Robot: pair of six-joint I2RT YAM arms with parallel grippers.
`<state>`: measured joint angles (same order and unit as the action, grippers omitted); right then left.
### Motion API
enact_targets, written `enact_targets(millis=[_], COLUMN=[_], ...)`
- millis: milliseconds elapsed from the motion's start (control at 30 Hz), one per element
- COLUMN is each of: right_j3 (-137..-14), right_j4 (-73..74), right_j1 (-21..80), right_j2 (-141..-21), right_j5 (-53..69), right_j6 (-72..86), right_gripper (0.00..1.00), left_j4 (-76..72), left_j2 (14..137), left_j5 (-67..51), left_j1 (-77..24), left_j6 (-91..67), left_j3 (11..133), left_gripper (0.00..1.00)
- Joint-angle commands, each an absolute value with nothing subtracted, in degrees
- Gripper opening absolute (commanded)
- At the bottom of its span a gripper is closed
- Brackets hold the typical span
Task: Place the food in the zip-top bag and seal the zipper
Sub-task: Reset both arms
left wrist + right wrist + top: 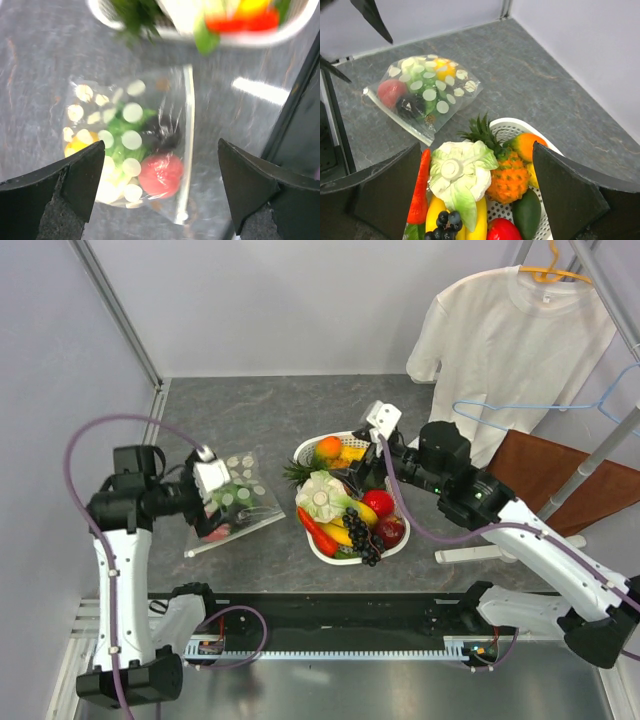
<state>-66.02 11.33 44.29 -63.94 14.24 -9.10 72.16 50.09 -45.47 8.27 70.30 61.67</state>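
Clear dotted zip-top bag [422, 90] flat on the grey table [250, 410], glossy toy food [160, 172] inside.
My left gripper [160, 165] hangs over it, jaws spread, holding nothing; my right gripper [476, 160] gapes empty above the white slotted oval basket [520, 123].

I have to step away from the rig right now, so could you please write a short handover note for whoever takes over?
Left gripper: fingers open, empty, over the clear white-dotted plastic bag.
Right gripper: fingers open, empty, over the white slotted oval basket.
Bag: lying left of the basket, holding a red round toy fruit, green leafy lettuce, a yellow fruit and a dark item.
Done: those foods are bagged.
Left: I cannot tell whether the whitish zipper strip is fully sealed; check it. More toy produce sits in the basket.
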Motion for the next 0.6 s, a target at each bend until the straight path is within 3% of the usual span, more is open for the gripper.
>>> enact_targets(millis=[0,167,567], right_j3=[-64.61,-61.27,-54.75], right_j4=[13.79,16.08,17.49], right_j1=[41.84,38.24,34.45], right_j2=[-59.25,-55.55,-47.20], right_j5=[10.72,8.97,8.00], right_j6=[-4.93,-0.10,3.43], right_gripper=[0.98,0.98,0.98], left_j4=[71.02,65.49,56.07], left_j2=[59.40,66.09,64.34], left_j5=[-50.28,-45.37,-35.68], left_j1=[8.35,8.35,8.35], left_j6=[38.54,21.56,14.59], left_j3=[78.55,85.17,75.49], left_gripper=[1.00,1.00,1.00])
